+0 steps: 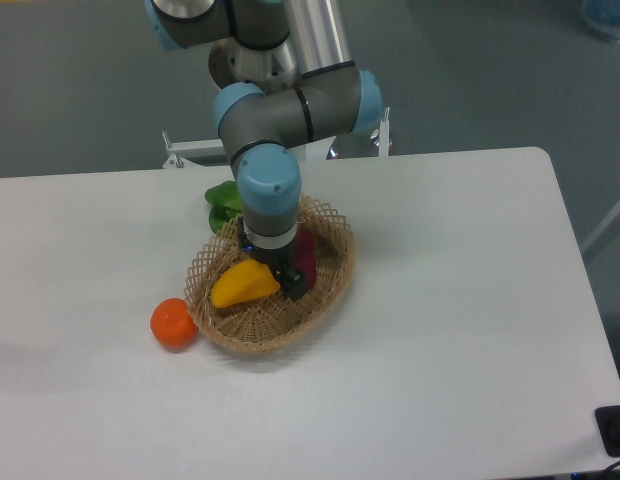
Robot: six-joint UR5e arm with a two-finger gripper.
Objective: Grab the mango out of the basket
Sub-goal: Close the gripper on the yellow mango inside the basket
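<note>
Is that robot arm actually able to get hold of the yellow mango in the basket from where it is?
Probably yes. The tool is already down inside the basket, right at the mango's near end, with nothing lying over the fruit. Whether its fingers have already closed on it cannot be told.

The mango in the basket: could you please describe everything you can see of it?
The mango is a smooth, elongated yellow fruit, shading to orange. It lies on its side inside the woven basket, in the left half, resting on the straw floor. The gripper stands over its right end and hides part of it; whether the fingers have closed on it cannot be told. A dark purple item lies just beyond the gripper.
</note>
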